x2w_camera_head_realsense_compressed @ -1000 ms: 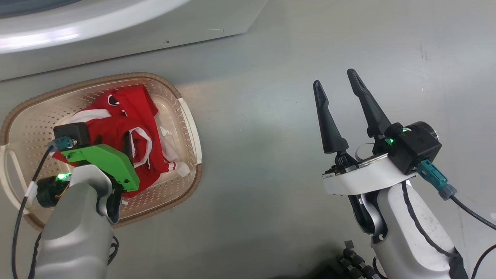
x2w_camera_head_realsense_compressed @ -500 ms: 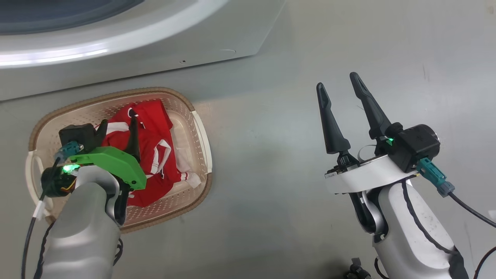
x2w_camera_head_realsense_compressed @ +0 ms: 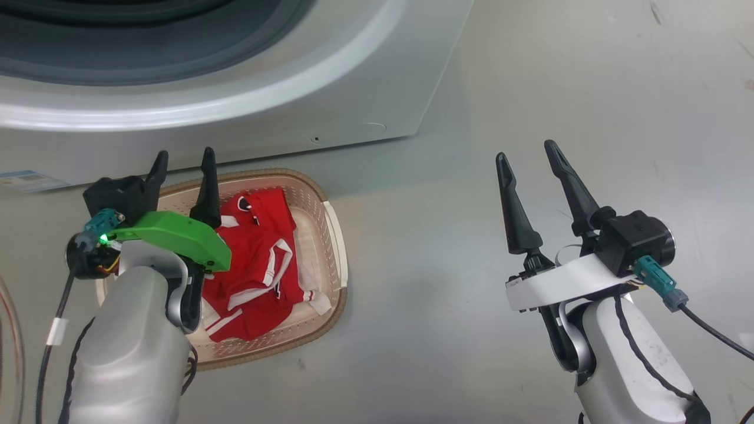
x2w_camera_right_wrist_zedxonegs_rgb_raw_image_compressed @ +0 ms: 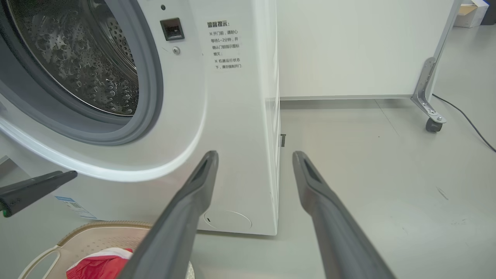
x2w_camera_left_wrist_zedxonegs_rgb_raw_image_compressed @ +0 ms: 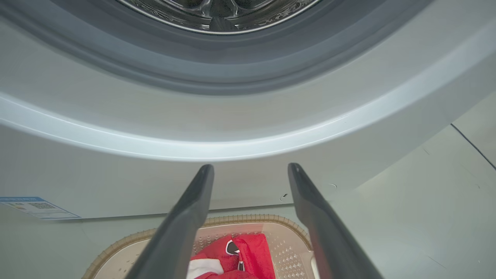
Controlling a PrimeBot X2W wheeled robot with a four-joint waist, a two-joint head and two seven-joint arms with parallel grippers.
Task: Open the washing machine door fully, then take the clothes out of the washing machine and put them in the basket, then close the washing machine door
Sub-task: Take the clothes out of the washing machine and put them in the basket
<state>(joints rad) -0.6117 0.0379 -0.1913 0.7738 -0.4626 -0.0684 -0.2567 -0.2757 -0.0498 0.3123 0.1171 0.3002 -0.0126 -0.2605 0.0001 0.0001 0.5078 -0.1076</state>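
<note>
Red clothes (x2w_camera_head_realsense_compressed: 253, 265) lie heaped in the basket (x2w_camera_head_realsense_compressed: 337, 235), which stands on the floor (x2w_camera_head_realsense_compressed: 471, 294) just in front of the washing machine (x2w_camera_head_realsense_compressed: 353, 88). A second ago the left gripper (x2w_camera_head_realsense_compressed: 184, 154) sat low over that heap. Now it has lifted away, its fingers spread and holding nothing, tips above the basket's far rim and aimed at the machine's white front. The head camera has tilted up as well, bringing the grey seal (x2w_camera_head_realsense_compressed: 147, 59) into sight. The right gripper (x2w_camera_head_realsense_compressed: 525, 151) hangs over the floor as before, also spread and empty. I judge this drop done; next comes checking the drum (x2w_camera_right_wrist_zedxonegs_rgb_raw_image_compressed: 77, 58) for more, and the part that shows is bare steel. The curved front panel lies close ahead of the left fingers, with the basket rim beneath them. The machine's right corner faces the right gripper, and beyond it the floor runs open to a wheeled panel (x2w_camera_right_wrist_zedxonegs_rgb_raw_image_compressed: 428, 112) and cable (x2w_camera_right_wrist_zedxonegs_rgb_raw_image_compressed: 465, 120), well apart.
</note>
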